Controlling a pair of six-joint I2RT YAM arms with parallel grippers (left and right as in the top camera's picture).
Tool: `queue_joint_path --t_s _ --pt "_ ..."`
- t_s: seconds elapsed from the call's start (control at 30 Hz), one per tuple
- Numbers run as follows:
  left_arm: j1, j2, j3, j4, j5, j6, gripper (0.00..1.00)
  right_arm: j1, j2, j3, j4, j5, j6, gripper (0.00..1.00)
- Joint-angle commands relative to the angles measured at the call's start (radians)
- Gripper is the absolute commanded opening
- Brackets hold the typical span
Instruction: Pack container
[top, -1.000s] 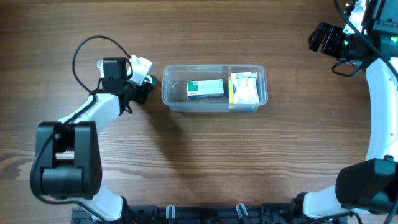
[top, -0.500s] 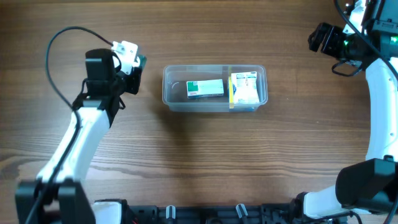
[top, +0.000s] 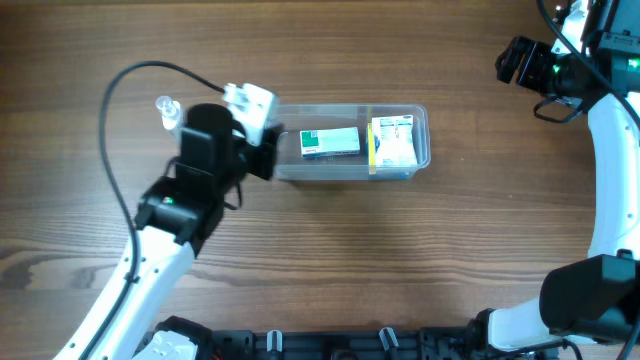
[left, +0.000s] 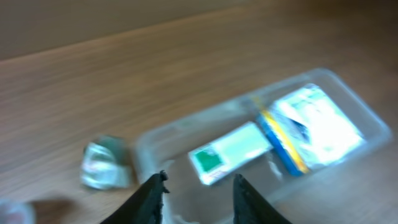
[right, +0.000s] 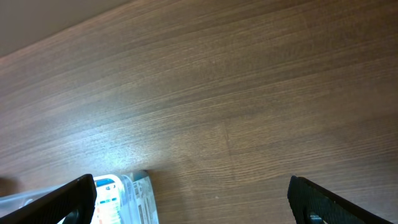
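The left end effector hovers over the left end of the container, its fingers narrowly parted with nothing pinched between them. The right end effector is spread wide and empty, above bare wood at the table's far right. One clear plastic container with rounded corners sits mid-table. It holds two cardboard boxes: a green-and-white one lying flat and a white one with a yellow edge. One small clear spray bottle stands left of the tub.
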Motion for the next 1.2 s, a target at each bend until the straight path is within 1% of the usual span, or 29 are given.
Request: queue_joint_path --t_s 0.0,0.13,0.2,0.23,0.27,0.3,0.33,0.37,0.47,0.57,0.6,0.67,0.8,1.0,1.17 --pt "-0.104 0.014 -0.002 0.001 -0.044 -0.032 0.43 0.003 0.001 0.005 0.000 0.006 0.014 1.00" --pt "-0.137 0.021 -0.002 0.002 -0.183 -0.032 0.45 0.003 0.001 0.005 0.000 0.006 0.013 1.00" --pt "-0.130 0.018 -0.002 0.014 -0.204 -0.031 0.52 0.003 0.001 0.005 0.000 0.006 0.013 1.00" --pt "-0.125 0.016 -0.002 0.021 -0.204 -0.031 0.59 0.003 0.001 0.005 0.000 0.006 0.013 1.00" --pt "-0.118 0.016 -0.002 0.031 -0.204 -0.031 0.68 0.003 0.001 0.005 0.000 0.006 0.014 1.00" --pt "-0.113 0.017 -0.002 0.041 -0.204 -0.031 0.80 0.003 0.001 0.005 0.000 0.006 0.014 1.00" --pt "-0.107 0.017 -0.002 0.051 -0.203 -0.026 0.88 0.003 0.001 0.005 0.000 0.006 0.014 1.00" --pt "-0.101 0.017 -0.002 0.067 -0.204 -0.014 1.00 0.003 0.001 0.005 0.000 0.006 0.014 1.00" --pt "-0.075 0.017 -0.002 0.096 -0.206 0.039 1.00 0.003 0.001 0.005 0.000 0.006 0.014 1.00" --pt "-0.008 0.024 -0.002 0.130 -0.219 0.007 1.00 0.003 0.001 0.005 0.000 0.006 0.013 1.00" --pt "0.054 0.037 -0.002 0.154 -0.219 -0.031 1.00 0.003 0.001 0.005 0.000 0.006 0.014 1.00" --pt "0.131 0.060 -0.002 0.189 -0.218 -0.068 1.00 0.003 0.001 0.005 0.000 0.006 0.014 1.00" --pt "0.236 0.130 0.003 0.288 -0.218 -0.077 1.00 0.003 0.001 0.005 0.000 0.006 0.014 1.00" --pt "0.271 0.322 0.063 0.398 -0.220 -0.076 1.00 0.003 0.001 0.005 0.000 0.006 0.013 1.00" --pt "0.271 0.492 0.148 0.421 -0.223 -0.080 1.00 0.003 0.001 0.005 0.000 0.006 0.014 1.00"
